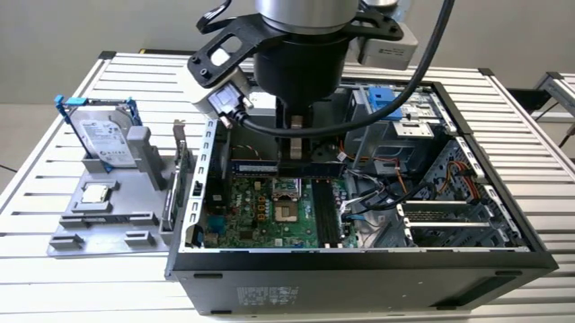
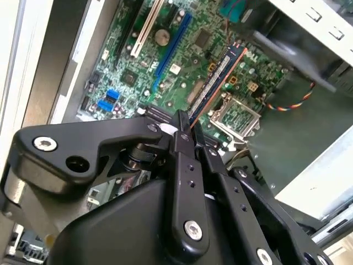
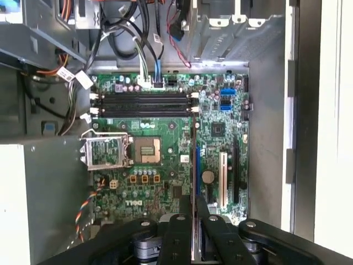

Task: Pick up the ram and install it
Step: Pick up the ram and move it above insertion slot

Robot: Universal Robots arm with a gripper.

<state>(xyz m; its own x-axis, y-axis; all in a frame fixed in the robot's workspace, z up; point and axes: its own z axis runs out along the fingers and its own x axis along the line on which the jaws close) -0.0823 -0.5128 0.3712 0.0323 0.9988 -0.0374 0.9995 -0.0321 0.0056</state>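
Observation:
My gripper (image 2: 186,128) is shut on the ram (image 2: 216,77), a long thin stick with dark chips and an orange-lit edge that reaches out past the fingertips. In the first wrist view the ram (image 3: 196,165) shows edge-on as a thin line running out from the gripper (image 3: 194,212). In the exterior view the ram (image 1: 256,166) hangs level inside the open computer case (image 1: 359,266), above the far part of the green motherboard (image 1: 260,215). The black memory slots (image 3: 143,104) lie beside the processor socket (image 3: 148,150), apart from the stick.
On a grey fixture (image 1: 99,232) at the exterior view's left stand a silver hard drive (image 1: 104,138) with blue brackets and a small square processor chip (image 1: 95,194). Cables (image 1: 378,195), a drive cage (image 1: 395,114) and the case walls surround the motherboard.

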